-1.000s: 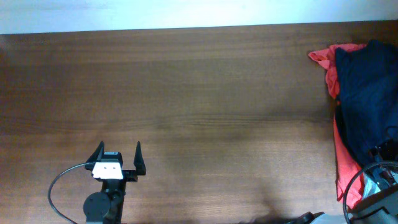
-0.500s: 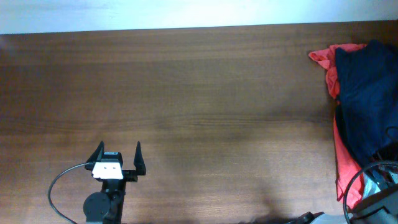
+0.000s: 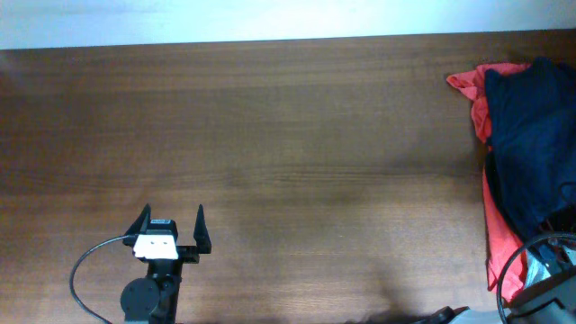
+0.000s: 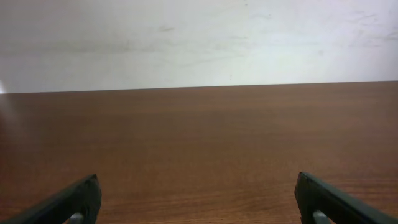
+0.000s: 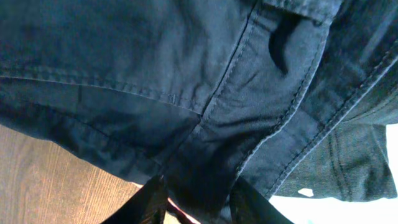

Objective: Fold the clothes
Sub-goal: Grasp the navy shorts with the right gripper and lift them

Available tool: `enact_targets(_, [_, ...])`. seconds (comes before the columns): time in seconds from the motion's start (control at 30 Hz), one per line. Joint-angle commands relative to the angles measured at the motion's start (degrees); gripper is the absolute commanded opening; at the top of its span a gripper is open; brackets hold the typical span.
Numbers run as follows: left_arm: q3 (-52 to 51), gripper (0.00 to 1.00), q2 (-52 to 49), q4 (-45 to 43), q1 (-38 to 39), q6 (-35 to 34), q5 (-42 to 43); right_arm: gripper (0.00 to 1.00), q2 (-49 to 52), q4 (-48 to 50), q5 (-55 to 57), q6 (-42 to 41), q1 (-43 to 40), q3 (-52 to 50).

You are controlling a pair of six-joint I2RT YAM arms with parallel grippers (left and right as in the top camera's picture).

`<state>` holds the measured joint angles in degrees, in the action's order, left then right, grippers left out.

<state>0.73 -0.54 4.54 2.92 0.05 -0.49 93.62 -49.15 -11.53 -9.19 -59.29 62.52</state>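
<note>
The shorts (image 3: pixel 526 126) lie in a rumpled heap along the right edge of the surface (image 3: pixel 315 135), from the far-right corner toward the near one. They sit on top of a red garment (image 3: pixel 468 85) whose cloth shows along their left side. In the right wrist view the right jaws stand part-closed on either side of a bunched fold of navy cloth beside a seam and appear to pinch it. A sliver of red shows low between them. The left jaws stand wide open and empty over bare wood near the near-left corner, well apart from the heap.

The likeliest trouble, as I judge it, is a mixed grab. If that red sliver is caught in the pinch, a pull toward the middle of the surface would drag the red garment along with the shorts. A second dark garment (image 5: pixel 348 155) lies against the shorts at the right of the wrist view, and it may snag and follow too.

The hold is also on a bunch in the body of the cloth, not on a hem or corner. The shorts may therefore come away knotted rather than spread, or the thick seam may slip out. With the heap right at the edge, a sideways tug could push cloth off the surface.
</note>
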Motion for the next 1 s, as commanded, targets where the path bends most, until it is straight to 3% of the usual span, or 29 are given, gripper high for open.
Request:
enact_targets(0.0, [-0.22, 0.99, 0.17, 0.22, -0.31, 0.85, -0.33, 0.39, 0.66, 0.61, -0.31, -0.35, -0.42, -1.49])
enact_targets(0.17, [-0.22, 0.99, 0.17, 0.22, -0.31, 0.85, -0.33, 0.38, 0.66, 1.92, -0.44, -1.92, -0.42, -2.89])
enact_targets(0.3, [-0.22, 0.99, 0.17, 0.2, -0.31, 0.85, -0.33, 0.05, 0.59, 1.88, -2.03, -2.05, -0.42, -2.56])
enact_targets(0.63, [-0.22, 0.99, 0.17, 0.22, -0.31, 0.85, -0.33, 0.04, -4.15, -4.17, -6.56, -2.27, 2.47, 4.63])
enact_targets(0.97, [-0.22, 0.99, 0.17, 0.22, -0.31, 0.85, -0.33, 0.04, -11.39, -13.03, -6.03, -5.62, 17.31, 15.72])
